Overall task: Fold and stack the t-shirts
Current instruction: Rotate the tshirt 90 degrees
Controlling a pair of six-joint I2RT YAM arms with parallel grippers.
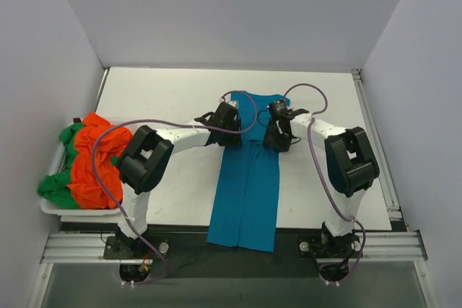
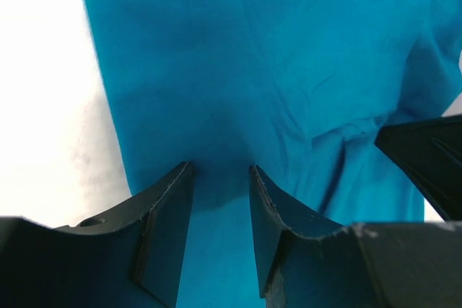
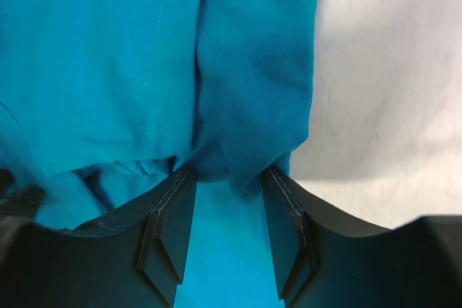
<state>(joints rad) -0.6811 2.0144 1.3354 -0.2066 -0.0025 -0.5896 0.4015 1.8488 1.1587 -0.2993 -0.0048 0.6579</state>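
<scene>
The teal-blue t-shirt [image 1: 245, 185] lies as a long narrow strip down the middle of the table, its near end hanging over the front edge. My left gripper [image 1: 232, 117] sits on the strip's far left side and my right gripper [image 1: 276, 122] on its far right side. In the left wrist view the left gripper [image 2: 221, 167] has teal cloth [image 2: 238, 55] filling the narrow gap between its jaws. In the right wrist view the right gripper [image 3: 229, 171] has a bunched fold of the shirt [image 3: 245, 70] between its part-open jaws. The orange shirt [image 1: 97, 156] and the green shirt [image 1: 54, 187] lie crumpled in the basket.
The white plastic basket [image 1: 50, 207] stands at the table's left edge. The white table [image 1: 159, 99] shows bare on both sides of the strip. Purple cables loop over both arms. Grey walls close in the back and sides.
</scene>
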